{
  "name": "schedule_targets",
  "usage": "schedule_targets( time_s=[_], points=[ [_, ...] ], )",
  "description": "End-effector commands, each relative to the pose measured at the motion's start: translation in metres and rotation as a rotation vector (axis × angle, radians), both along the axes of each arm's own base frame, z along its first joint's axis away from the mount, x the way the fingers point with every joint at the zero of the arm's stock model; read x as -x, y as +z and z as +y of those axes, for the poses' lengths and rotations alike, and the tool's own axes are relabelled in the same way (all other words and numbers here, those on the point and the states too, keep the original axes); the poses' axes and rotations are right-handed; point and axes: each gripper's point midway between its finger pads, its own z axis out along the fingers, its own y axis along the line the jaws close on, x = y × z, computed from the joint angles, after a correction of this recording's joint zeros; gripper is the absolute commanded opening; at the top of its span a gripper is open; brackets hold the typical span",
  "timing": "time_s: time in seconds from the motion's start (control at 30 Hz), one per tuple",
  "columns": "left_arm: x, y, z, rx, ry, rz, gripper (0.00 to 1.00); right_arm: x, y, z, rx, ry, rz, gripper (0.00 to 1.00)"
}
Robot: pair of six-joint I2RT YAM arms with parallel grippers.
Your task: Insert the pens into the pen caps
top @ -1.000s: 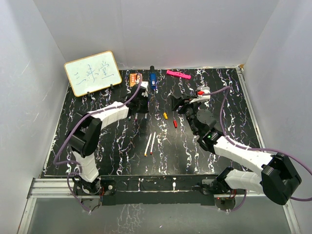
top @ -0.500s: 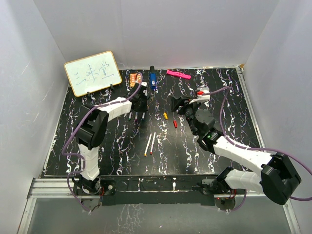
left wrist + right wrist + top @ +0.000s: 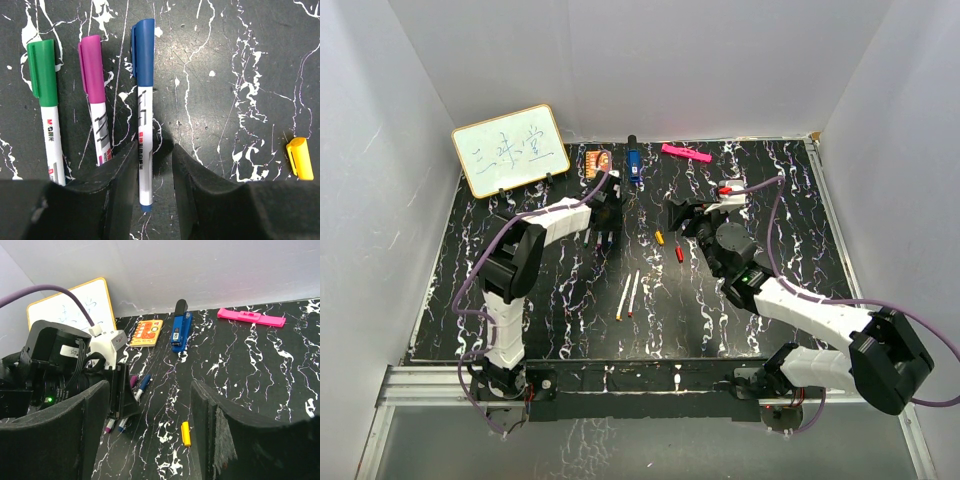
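Observation:
In the left wrist view three capped pens lie side by side on the black marbled table: green [image 3: 46, 120], purple [image 3: 95, 100] and blue [image 3: 144, 115]. My left gripper [image 3: 154, 150] is open, its fingers on either side of the blue pen's lower barrel; the pen rests against the left finger. It is at centre-left in the top view [image 3: 604, 238]. A loose yellow cap [image 3: 659, 237] and a red cap [image 3: 679, 254] lie near my right gripper [image 3: 678, 212], which is open and empty [image 3: 150, 390] above the yellow cap [image 3: 185, 433]. Two uncapped pens [image 3: 629, 295] lie nearer the front.
A blue stapler-like object [image 3: 180, 327], an orange square [image 3: 146, 332] and a pink bar [image 3: 251, 316] lie along the back edge. A small whiteboard [image 3: 510, 150] stands at the back left. White walls enclose the table.
My left gripper has moved down over the capped pens. The right gripper has moved slightly down. The loose pens and caps have not moved.

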Motion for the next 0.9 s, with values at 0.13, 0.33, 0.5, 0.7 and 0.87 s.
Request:
schedule_targets(
  time_s=[0.13,0.33,0.5,0.7,0.87],
  points=[
    [-0.016,0.063,-0.006,0.052,-0.021,-0.105,0.34,-0.003,0.014,-0.001,-0.029,-0.023,-0.031,0.65],
    [-0.001,0.113,-0.017,0.163,-0.093,-0.171,0.35,-0.011,0.010,-0.013,-0.038,-0.115,-0.010,0.68],
    [0.040,0.116,-0.021,0.241,-0.173,-0.101,0.35,-0.021,-0.008,-0.021,-0.024,-0.189,0.054,0.62],
    [0.095,0.104,-0.008,0.269,-0.201,-0.020,0.40,-0.032,-0.030,-0.021,0.033,-0.228,0.134,0.61],
    [0.134,0.094,0.005,0.197,-0.206,0.032,0.29,-0.034,-0.036,-0.023,0.031,-0.238,0.155,0.60]
  ],
)
